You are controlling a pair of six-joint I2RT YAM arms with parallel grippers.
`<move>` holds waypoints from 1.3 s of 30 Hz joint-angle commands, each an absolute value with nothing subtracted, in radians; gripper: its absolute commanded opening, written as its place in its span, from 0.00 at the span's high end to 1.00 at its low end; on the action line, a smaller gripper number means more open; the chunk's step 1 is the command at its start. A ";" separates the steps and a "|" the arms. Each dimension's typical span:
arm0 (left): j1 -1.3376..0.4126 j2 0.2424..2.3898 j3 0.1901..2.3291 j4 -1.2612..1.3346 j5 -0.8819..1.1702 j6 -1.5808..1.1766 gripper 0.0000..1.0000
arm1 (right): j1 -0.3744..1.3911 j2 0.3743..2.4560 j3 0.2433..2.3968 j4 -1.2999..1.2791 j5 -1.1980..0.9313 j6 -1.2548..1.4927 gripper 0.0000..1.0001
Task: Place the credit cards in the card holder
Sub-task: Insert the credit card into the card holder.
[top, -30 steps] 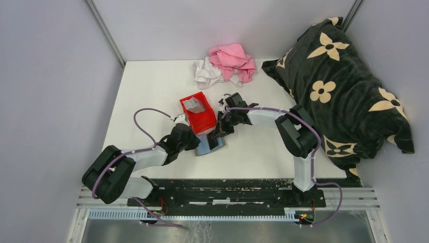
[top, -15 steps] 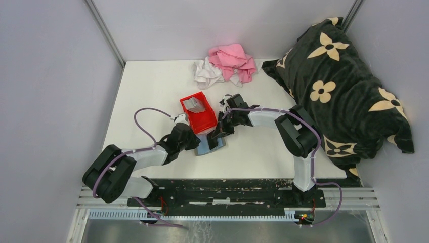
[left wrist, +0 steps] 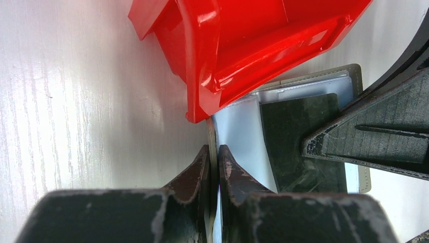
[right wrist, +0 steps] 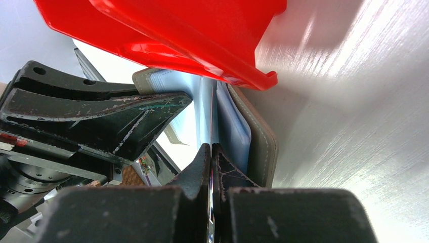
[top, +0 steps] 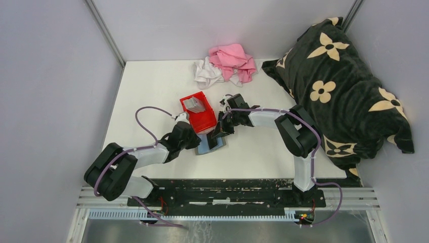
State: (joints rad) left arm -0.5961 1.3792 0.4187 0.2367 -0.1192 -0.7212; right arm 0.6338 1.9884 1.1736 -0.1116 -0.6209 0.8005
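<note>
**One wallet, two pinches, beside one red bin**

I count two arms, and both meet just left of the middle of the overhead picture. There is one card holder (top: 206, 150). It lies open on the table, with its pale blue inside facing up, and it touches the lower corner of the one red bin (top: 206, 123).

The left gripper (left wrist: 213, 152) comes from the lower left. Its fingers are almost together, with only the thin edge of the holder's cover between them. The right gripper (right wrist: 211, 149) comes from the right. Its fingers are pressed flat together on a thin dark card, held edge-on at the same holder.

The other credit cards (top: 194, 105) are a small grey stack in the upper end of the bin. They lean there, and how many there are I cannot count.

There are two cloths at the top of the frame. The one pink cloth (top: 231, 58) lies partly over the one white cloth (top: 205, 74). One black blanket with cream flowers (top: 339, 86) is heaped over the right edge.

The table (top: 152, 86) is white and smooth, and in the wrist views it shows a fine wood-like grain. Plain grey walls (top: 50, 76) close it in on three sides. A black rail (top: 227, 195) at the bottom carries both arm bases.
</note>
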 commanded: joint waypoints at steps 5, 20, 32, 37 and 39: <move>-0.596 1.408 0.399 0.110 -0.140 -0.686 0.97 | 0.636 1.931 1.188 -0.076 -0.637 0.803 0.99; -0.597 1.412 0.400 0.106 -0.135 -0.688 0.97 | 0.635 1.918 1.184 -0.076 -0.630 0.810 0.99; -0.597 1.408 0.400 0.105 -0.128 -0.684 0.97 | 0.635 1.925 1.189 -0.162 -0.567 0.733 0.99; -0.597 1.408 0.399 0.107 -0.127 -0.684 0.97 | 0.635 1.933 1.203 -0.185 -0.560 0.719 0.99; -0.597 1.407 0.399 0.107 -0.127 -0.683 0.97 | 0.635 1.937 1.199 -0.176 -0.566 0.724 0.99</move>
State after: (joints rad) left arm -0.5961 1.3785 0.4191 0.2337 -0.1188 -0.7216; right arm 0.6338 1.9587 1.1698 -0.1795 -0.5774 0.7490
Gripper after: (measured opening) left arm 0.139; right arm 0.017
